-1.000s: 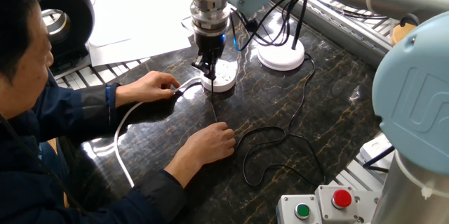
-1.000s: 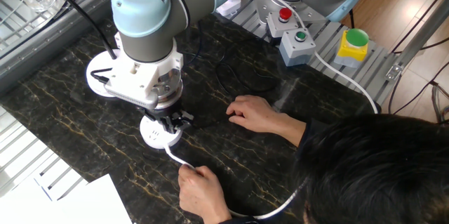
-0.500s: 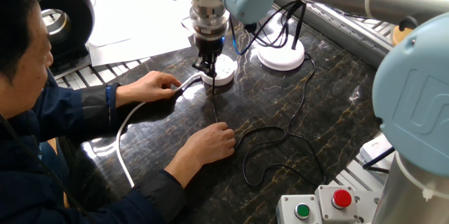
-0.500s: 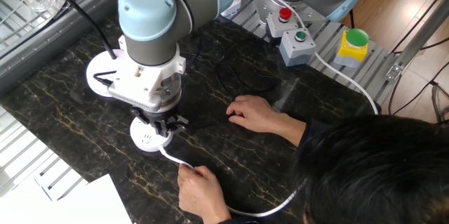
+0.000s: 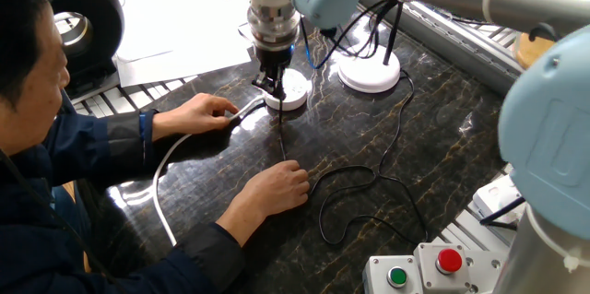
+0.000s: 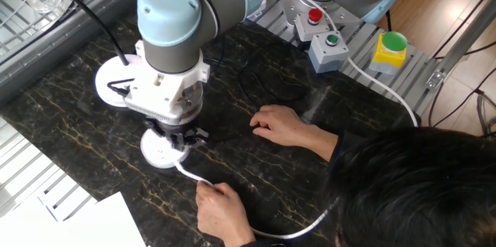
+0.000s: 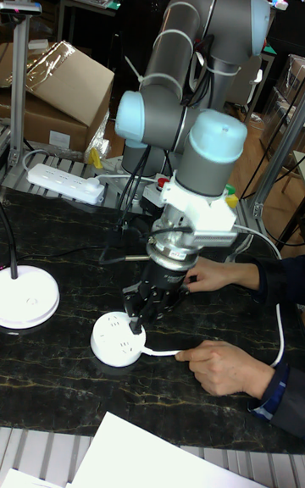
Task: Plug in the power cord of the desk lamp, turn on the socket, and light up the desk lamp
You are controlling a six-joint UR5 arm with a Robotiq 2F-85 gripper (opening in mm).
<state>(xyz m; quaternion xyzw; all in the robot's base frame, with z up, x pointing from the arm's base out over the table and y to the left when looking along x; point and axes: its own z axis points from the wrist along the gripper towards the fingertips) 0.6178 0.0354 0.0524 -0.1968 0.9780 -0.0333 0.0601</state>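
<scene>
So the gripper [image 7: 138, 312] is letting go of the plug end of the power cord [image 5: 343, 177], hanging right over the near edge of the socket [image 7: 118, 342], plug pointing straight down. Socket's directly below, and the push is done. One socket, one desk lamp [image 5: 371, 73] further back-right, and two hands [image 5: 277, 187] steadying the cables.

Button boxes [image 6: 322, 34], paper sheets [image 5: 175, 27], power strip [image 7: 66, 184], cardboard box [image 7: 59, 85]
</scene>
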